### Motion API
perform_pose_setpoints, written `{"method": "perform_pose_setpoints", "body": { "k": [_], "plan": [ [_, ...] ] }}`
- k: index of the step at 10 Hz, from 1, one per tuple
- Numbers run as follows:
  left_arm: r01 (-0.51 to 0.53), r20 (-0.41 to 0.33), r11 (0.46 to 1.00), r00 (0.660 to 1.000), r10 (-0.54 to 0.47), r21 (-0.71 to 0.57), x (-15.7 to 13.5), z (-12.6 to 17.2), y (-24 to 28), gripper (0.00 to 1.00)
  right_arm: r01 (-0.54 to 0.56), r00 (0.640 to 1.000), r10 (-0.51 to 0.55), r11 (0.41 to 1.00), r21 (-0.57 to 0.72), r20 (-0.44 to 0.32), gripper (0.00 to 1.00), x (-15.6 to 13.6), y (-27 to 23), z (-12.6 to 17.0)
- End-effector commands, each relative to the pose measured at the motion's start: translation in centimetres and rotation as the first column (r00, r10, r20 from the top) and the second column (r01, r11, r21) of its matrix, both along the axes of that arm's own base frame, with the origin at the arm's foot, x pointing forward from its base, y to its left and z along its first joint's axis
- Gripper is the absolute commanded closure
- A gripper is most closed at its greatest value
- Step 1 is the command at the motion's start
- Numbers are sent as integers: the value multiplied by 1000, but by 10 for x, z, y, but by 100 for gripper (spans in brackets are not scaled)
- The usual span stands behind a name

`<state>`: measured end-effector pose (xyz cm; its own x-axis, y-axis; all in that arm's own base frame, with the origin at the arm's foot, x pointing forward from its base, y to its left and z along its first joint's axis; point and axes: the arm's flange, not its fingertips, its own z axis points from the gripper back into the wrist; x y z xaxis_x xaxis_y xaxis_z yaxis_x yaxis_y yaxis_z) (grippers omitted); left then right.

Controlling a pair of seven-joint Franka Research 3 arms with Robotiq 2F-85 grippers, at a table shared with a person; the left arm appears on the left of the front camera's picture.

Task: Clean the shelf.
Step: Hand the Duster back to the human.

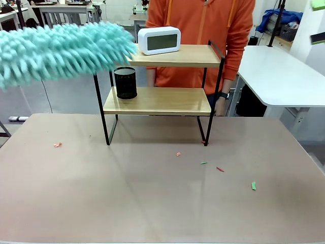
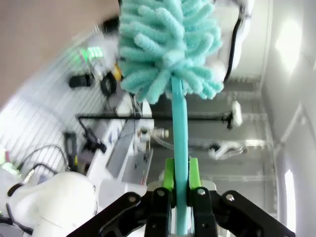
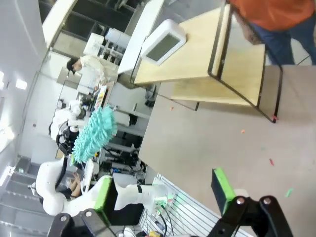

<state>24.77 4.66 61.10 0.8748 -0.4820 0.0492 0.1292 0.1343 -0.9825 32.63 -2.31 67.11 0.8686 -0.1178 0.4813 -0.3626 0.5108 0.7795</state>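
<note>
The shelf [image 1: 167, 100] stands at the table's far side, two wooden boards in a black frame. A white digital clock [image 1: 159, 40] sits on its top board and a black mesh cup [image 1: 125, 83] on the lower board's left end. A fluffy turquoise duster [image 1: 61, 51] reaches in from the left, blurred, with its tip at the top board's left edge. My left gripper [image 2: 180, 173] is shut on the duster's turquoise handle [image 2: 178, 123], below the duster head [image 2: 168, 44]. My right gripper [image 3: 163, 192] hangs open and holds nothing, well back from the shelf [image 3: 217, 54].
A person in an orange hoodie [image 1: 200, 23] stands behind the shelf, one hand [image 1: 219, 105] by its right rear leg. Small paper scraps [image 1: 220, 169] lie scattered on the brown table [image 1: 152, 203]. A white table [image 1: 279, 76] stands at the right.
</note>
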Motion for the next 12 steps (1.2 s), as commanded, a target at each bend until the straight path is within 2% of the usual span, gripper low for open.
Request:
{"method": "perform_pose_setpoints", "body": {
  "k": [1, 2, 3, 4, 5, 6, 7, 8, 9, 10, 12],
  "plan": [
    [308, -58, 951, 951, -305, 43, 6, 10, -15, 88, -110, 992, 111, 994, 23, -56, 0, 10, 36, 7],
    [450, -77, 892, 892, -446, 42, 13, 4, -41, 88, -165, 982, 166, 986, 18, -84, 0, 10, 61, 4],
    [582, -88, 812, 811, -578, 27, 24, -2, -63, 88, -243, 964, 247, 969, 44, -101, 0, 6, 86, 0],
    [692, -101, 722, 716, -690, -25, 38, -8, -86, 88, -310, 939, 318, 947, 78, -132, 0, -1, 112, -3],
    [760, -106, 644, 635, -765, -89, 52, -15, -100, 88, -347, 922, 354, 935, 72, -154, 0, -10, 137, -7],
    [786, -91, 602, 595, -799, -140, 59, -16, -106, 88, -389, 903, 393, 919, 56, -171, 0, -20, 156, -14],
    [794, -65, 583, 581, -811, -170, 62, -18, -110, 88, -417, 890, 418, 908, 49, -182, 0, -27, 169, -23],
    [779, -65, 602, 601, -796, -176, 65, -19, -114, 88, -373, 916, 375, 927, 44, -142, 0, -14, 148, -12],
    [770, -72, 619, 616, -785, -158, 64, -21, -115, 88, -373, 916, 375, 927, 44, -142, 0, -14, 148, -12],
    [749, -79, 652, 648, -758, -117, 65, -23, -117, 88, -412, 896, 411, 911, 30, -168, 0, -21, 168, -20],
    [702, -78, 711, 708, -702, -42, 63, -27, -127, 88, -499, 824, 523, 852, 158, -217, 0, -20, 207, -31]
  ]
}}
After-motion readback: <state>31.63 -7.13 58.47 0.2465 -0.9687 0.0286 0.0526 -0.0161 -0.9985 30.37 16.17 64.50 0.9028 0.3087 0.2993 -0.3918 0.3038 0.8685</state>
